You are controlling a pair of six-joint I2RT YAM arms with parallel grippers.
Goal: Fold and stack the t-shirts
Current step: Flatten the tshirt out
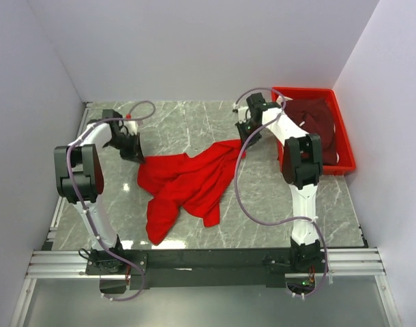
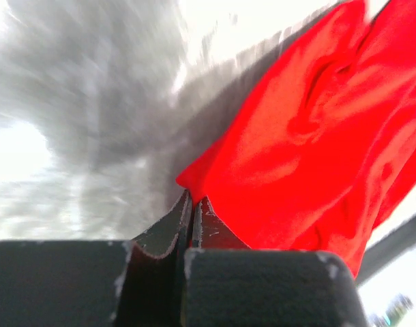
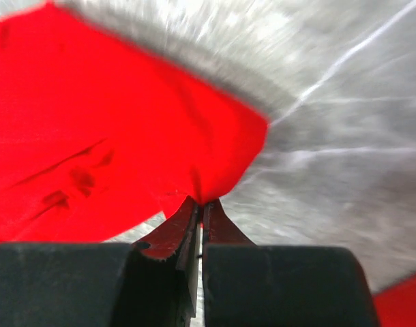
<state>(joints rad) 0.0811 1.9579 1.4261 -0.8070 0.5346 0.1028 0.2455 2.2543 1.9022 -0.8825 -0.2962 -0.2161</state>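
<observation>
stage: early; nothing is folded or stacked yet | red t-shirt: laid crumpled on the table | left gripper: clamped tight on its edge; right gripper: clamped on a corner | maroon t-shirt: left in the tray

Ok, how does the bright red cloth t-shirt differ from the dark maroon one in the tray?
The bright red cloth t-shirt lies sprawled on the grey marble table; the dark maroon cloth shirt sits bunched inside the red plastic tray. The red one is pinched at opposite edges by the left gripper and right gripper; no gripper holds the maroon one. Both are crumpled, not folded.
</observation>
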